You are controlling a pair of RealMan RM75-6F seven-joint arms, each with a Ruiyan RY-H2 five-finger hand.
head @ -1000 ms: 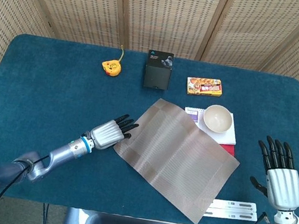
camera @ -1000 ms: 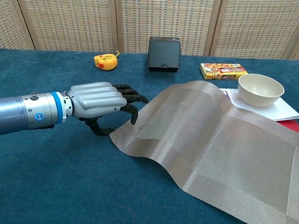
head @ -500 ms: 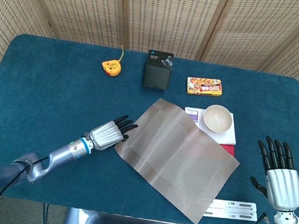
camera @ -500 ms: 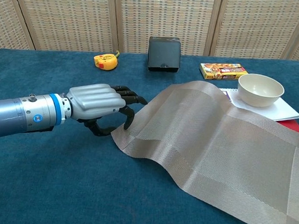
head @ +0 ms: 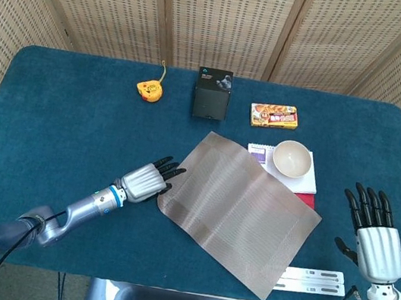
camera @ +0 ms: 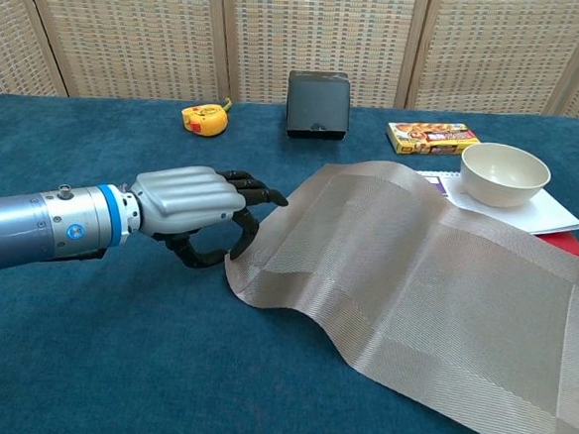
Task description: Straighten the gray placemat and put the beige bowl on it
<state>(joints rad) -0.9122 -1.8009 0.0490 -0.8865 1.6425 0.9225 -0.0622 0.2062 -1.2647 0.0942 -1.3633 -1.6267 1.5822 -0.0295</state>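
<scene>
The gray placemat [head: 240, 211] [camera: 414, 285] lies skewed on the blue table, its far right corner draped over a white notepad [head: 299, 182]. The beige bowl [head: 292, 158] [camera: 504, 174] stands upright on that notepad, just past the mat. My left hand [head: 145, 181] [camera: 186, 198] is at the mat's left edge and pinches it: the fingers lie over the edge, the thumb curls in from below, and the near corner is slightly raised. My right hand [head: 375, 239] hovers at the table's front right with fingers spread, holding nothing; the chest view does not show it.
At the back stand a yellow tape measure [head: 148, 90] [camera: 203, 118], a black box [head: 212, 94] [camera: 318, 104] and an orange snack box [head: 274, 116] [camera: 431, 138]. A metal strip [head: 313, 280] lies by the front edge, right of the mat. Wicker screens close off the back.
The left thumb has closed in on the mat's left edge. The mat's near left corner has shifted a little to the right and curled up. The right hand and the bowl are unmoved.
</scene>
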